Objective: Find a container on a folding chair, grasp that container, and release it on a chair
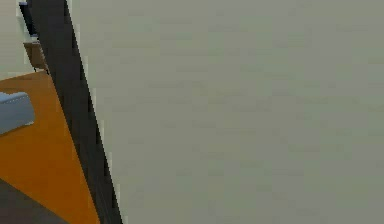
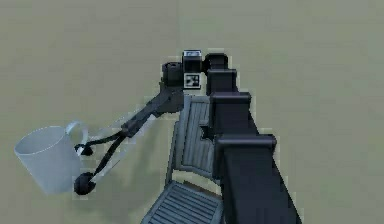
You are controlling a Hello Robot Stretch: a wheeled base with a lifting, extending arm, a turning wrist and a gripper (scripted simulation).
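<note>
A white mug-like container point(image 2: 45, 157) with a handle hangs at the arm side view's left, clear of every surface, with a beige wall behind it. My gripper point(image 2: 88, 165) holds it by the handle side, its thin fingers point(image 2: 112, 143) reaching left from the dark body. The arm point(image 2: 235, 130) rises as a dark stepped bar from the bottom edge, with the white marked squares point(image 2: 190, 68) at its far end. A grey slatted folding chair point(image 2: 190, 145) stands just right of the container, partly behind the arm.
In the forward view a pale wall point(image 1: 240, 110) stands close ahead. A dark slanted edge point(image 1: 75, 110) crosses the left part. Left of it lies an orange surface point(image 1: 40, 160) with a grey-blue object point(image 1: 14, 112), and a brown piece of furniture point(image 1: 38, 56) stands farther back.
</note>
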